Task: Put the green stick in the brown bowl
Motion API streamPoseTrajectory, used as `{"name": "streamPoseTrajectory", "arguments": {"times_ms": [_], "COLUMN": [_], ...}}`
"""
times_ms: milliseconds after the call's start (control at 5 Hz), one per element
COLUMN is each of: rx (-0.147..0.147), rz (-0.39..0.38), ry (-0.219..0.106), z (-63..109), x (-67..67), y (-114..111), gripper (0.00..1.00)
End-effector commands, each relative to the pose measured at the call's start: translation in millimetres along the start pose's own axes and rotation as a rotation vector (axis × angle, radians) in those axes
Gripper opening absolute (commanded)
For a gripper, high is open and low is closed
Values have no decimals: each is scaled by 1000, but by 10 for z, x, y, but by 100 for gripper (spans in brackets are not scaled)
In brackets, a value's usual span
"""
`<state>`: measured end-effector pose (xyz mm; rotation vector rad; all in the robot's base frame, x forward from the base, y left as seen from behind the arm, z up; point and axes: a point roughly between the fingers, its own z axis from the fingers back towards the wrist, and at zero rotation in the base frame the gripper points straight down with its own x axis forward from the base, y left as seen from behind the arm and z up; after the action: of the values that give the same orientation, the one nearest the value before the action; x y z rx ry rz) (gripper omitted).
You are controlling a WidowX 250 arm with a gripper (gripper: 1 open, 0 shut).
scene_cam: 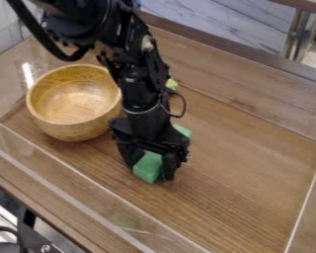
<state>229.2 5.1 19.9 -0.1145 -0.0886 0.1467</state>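
Just below center of the frame, the stick (149, 167) lies on the table (240, 178), partly hidden by the gripper (149, 148). The jaws stand apart around it, already straddling the stick before closing. The bowl (72, 102), at left, sits upright beside the arm, awaiting placement.

It looks like a lab mock-up, with a black robot arm (125, 59) reaching over a wooden tabletop (240, 168), a bowl (72, 102) beside its gripper (150, 156), and loose black cables nearer the camera.
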Motion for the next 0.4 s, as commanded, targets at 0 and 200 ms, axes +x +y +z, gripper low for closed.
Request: {"name": "streamPoseTrajectory", "arguments": {"times_ms": [0, 200], "rx": [-4, -5], "rz": [-7, -12], "ry": [-27, -36], "z": [40, 132], "x": [82, 91], "y": [-22, -22], "gripper": [0, 0]}}
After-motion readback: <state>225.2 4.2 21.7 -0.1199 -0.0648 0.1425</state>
